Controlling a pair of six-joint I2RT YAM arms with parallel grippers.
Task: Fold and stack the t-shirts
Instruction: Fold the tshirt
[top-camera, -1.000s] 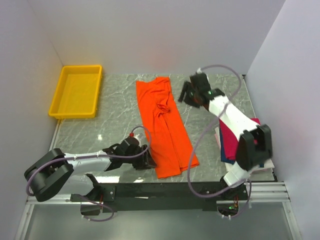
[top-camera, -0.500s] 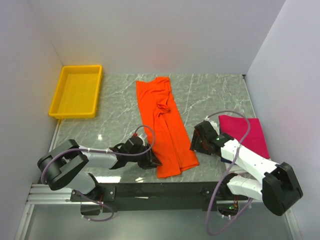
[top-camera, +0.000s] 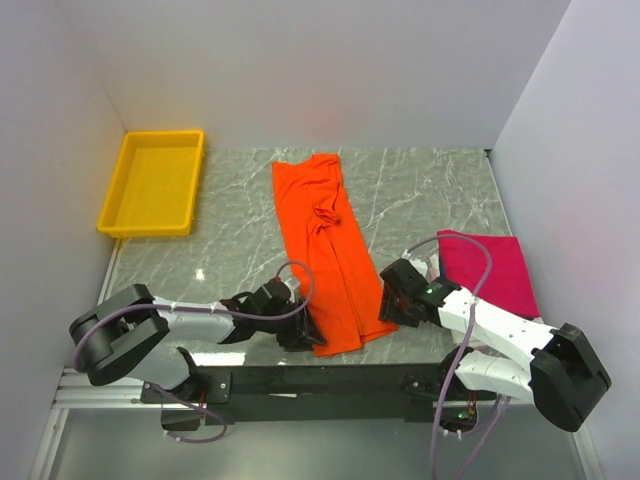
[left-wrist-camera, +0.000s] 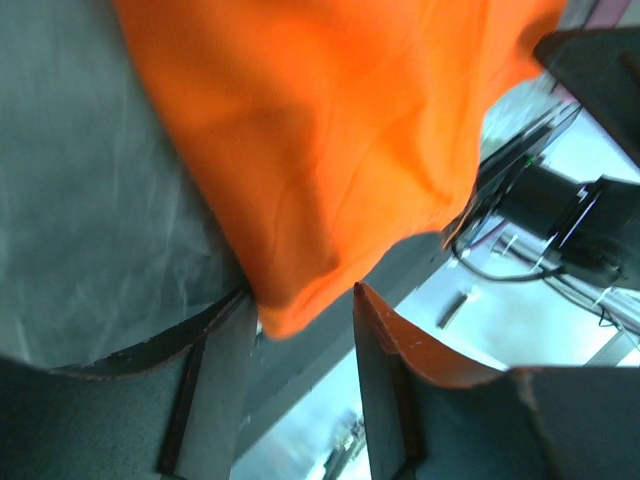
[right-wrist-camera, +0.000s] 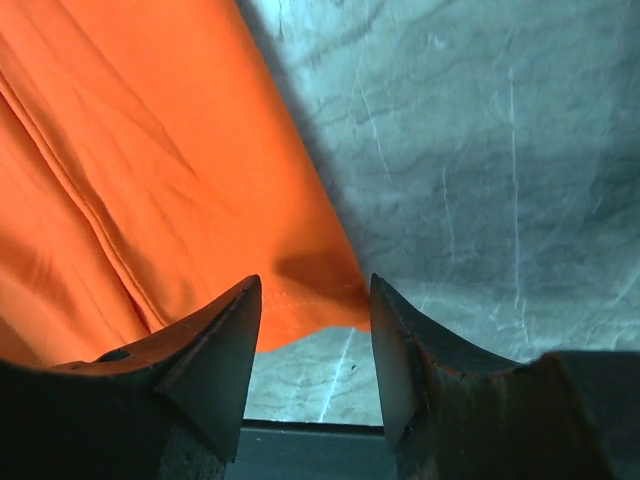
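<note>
The orange t-shirt (top-camera: 325, 250) lies folded in a long strip down the middle of the marble table. My left gripper (top-camera: 306, 335) is open at its near left corner; in the left wrist view that corner (left-wrist-camera: 300, 200) hangs between the two fingers (left-wrist-camera: 395, 350). My right gripper (top-camera: 390, 305) is open at the near right corner, its jaws on either side of the hem (right-wrist-camera: 300, 290), which lies flat on the table. A folded magenta-pink t-shirt (top-camera: 492, 272) lies at the right. Edges of navy and white shirts show under it.
A yellow plastic tray (top-camera: 122, 200) stands at the back left corner. White walls close in the left, back and right sides. The table's near edge and the black base rail (top-camera: 330, 382) run just in front of both grippers.
My right arm has swung from the far end of the orange shirt down to its near right corner, uncovering the magenta shirt. My left gripper has slid right onto the near left corner.
</note>
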